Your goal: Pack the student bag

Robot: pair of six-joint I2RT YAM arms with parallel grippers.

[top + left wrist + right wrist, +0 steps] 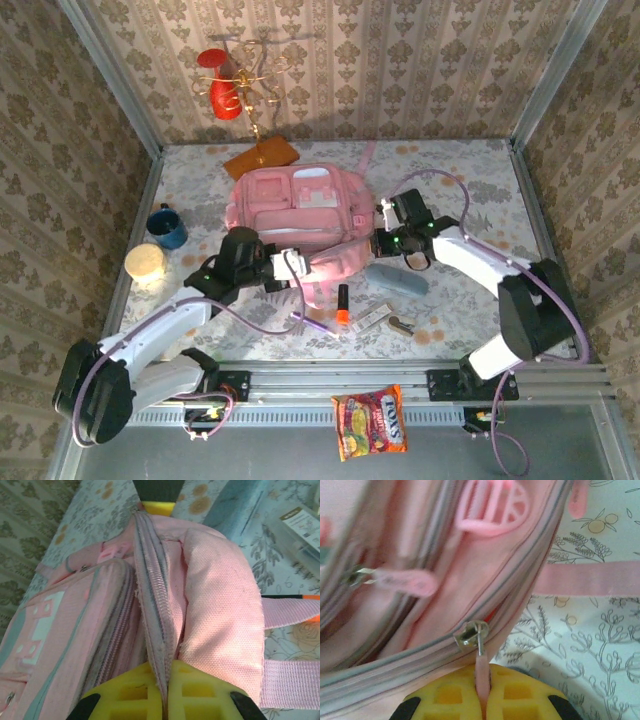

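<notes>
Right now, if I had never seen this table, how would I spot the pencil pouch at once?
Find the big pink backpack in the middle of the flowery table. Just off its near right corner lies the pencil pouch. It is a soft grey-blue oblong, plainer and larger than the orange-and-black tube and the clear packet lying nearer the front edge.

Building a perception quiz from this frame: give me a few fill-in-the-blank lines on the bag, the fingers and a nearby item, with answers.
1. The student bag is ____ in colour.
2. The right gripper has its fingers shut on the bag's ____ pull.
3. The fingers of the left gripper, shut on the bag's zipper edge, are ____ in colour.
4. The mug left of the bag is ____.

Missing words: pink; zipper; yellow; blue.
</notes>
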